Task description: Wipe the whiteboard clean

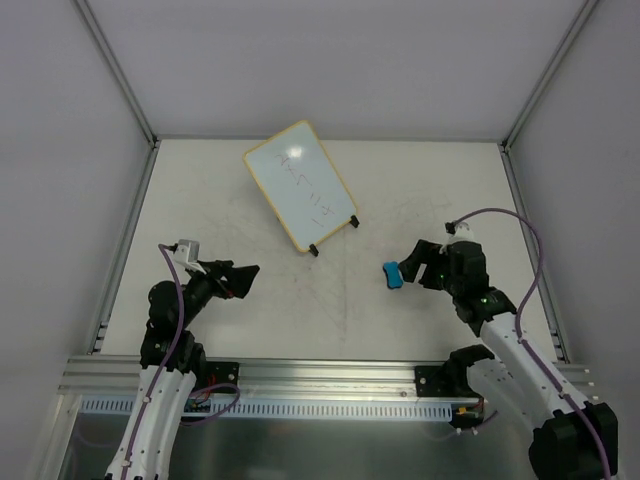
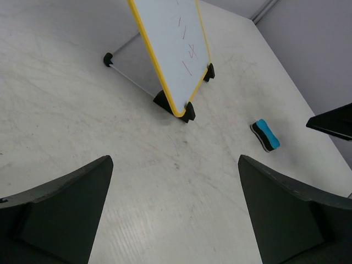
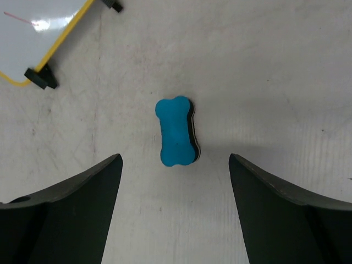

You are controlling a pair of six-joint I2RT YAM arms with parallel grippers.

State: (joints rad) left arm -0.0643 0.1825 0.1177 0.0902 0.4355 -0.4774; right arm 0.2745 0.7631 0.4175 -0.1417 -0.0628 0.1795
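Whiteboard [image 1: 300, 185] tilted, blue eraser [image 3: 176, 132] nearby, just before spread right gripper [image 3: 175, 158]

The whiteboard [image 1: 300, 186] stands tilted mid-table; a blue eraser [image 1: 393, 274] lies just before the right pincer [image 1: 415, 266]

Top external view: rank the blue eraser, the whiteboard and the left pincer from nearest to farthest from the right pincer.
1. blue eraser: lying just ahead of the open right pincer, not gripped.
2. whiteboard: farther back toward the middle, propped on its black feet.
3. left pincer: far across on the left side, also open.
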